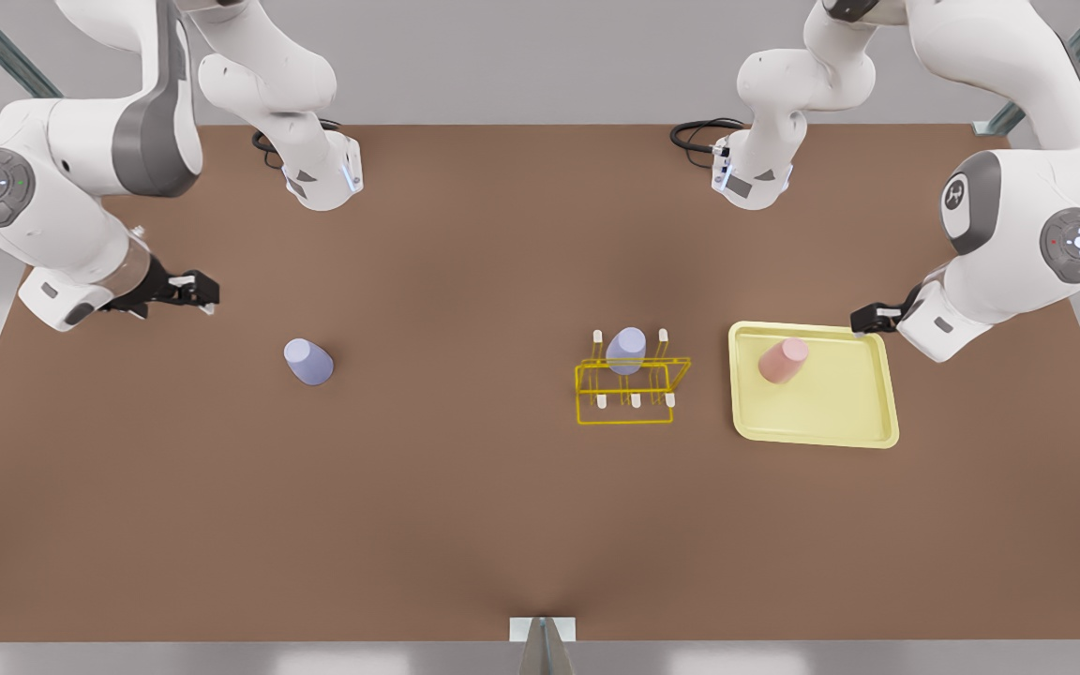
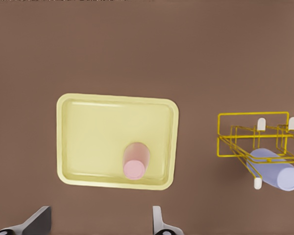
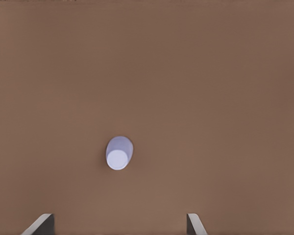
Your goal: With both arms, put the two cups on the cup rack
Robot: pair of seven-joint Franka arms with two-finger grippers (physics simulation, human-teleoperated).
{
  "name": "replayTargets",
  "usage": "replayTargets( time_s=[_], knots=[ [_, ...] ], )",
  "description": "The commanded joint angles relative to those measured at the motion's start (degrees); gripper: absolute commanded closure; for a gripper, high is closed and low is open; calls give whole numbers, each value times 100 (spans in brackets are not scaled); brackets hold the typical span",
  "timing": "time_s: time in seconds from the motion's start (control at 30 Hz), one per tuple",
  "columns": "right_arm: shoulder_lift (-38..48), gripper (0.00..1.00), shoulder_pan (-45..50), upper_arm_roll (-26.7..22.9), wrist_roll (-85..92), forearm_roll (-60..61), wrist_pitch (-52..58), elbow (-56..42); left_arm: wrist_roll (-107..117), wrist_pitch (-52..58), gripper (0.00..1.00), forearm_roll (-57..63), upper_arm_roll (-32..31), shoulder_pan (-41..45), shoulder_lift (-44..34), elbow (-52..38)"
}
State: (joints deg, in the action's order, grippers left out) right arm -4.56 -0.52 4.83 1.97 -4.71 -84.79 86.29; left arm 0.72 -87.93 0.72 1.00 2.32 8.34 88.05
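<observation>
The lavender-blue cup (image 1: 308,362) (image 3: 119,152) stands alone on the brown table toward the front view's left. My right gripper (image 1: 202,292) (image 3: 117,224) hovers open, behind and to the left of it. The salmon pink cup (image 1: 783,360) (image 2: 135,160) stands on a pale-yellow tray (image 1: 840,412) (image 2: 98,137). My left gripper (image 1: 863,319) (image 2: 99,223) is open at the tray's far right corner, apart from the cup. The yellow wire cup rack (image 1: 632,386) (image 2: 253,114) sits just left of the tray.
A look-alike lavender cup (image 1: 626,350) (image 2: 275,169) lies on the rack's pegs. Both arm bases (image 1: 324,178) (image 1: 751,178) stand at the table's far edge. Bare brown table spreads between the lone cup and the rack, and along the near edge.
</observation>
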Motion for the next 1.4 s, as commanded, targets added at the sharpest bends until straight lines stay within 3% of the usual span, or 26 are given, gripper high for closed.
replayTargets(
  time_s=[0.0,0.07,0.13,0.3,0.6,0.8,1.37],
  knots=[
    [-36,0,61,-17,76,5,-64,63,-28,-101,0,-10,5,23,1,1],
    [-185,0,254,-17,-196,-30,-64,54,-28,-522,0,-10,-4,136,89,229],
    [-501,0,404,-17,-223,-65,-99,116,-45,-1630,0,-10,-4,269,106,1222],
    [-801,0,316,-9,-284,49,-2497,1530,-63,-3458,0,-2,-4,216,141,2515],
    [-642,0,167,0,-293,524,-5486,3693,-37,-3512,0,-2,14,163,212,3218],
    [-625,0,79,-9,-249,524,-6005,4299,-28,-4557,0,-10,23,154,387,3737],
    [-625,0,79,-9,-205,524,-6049,5187,-28,-5164,0,-10,58,75,555,4334]
  ],
)
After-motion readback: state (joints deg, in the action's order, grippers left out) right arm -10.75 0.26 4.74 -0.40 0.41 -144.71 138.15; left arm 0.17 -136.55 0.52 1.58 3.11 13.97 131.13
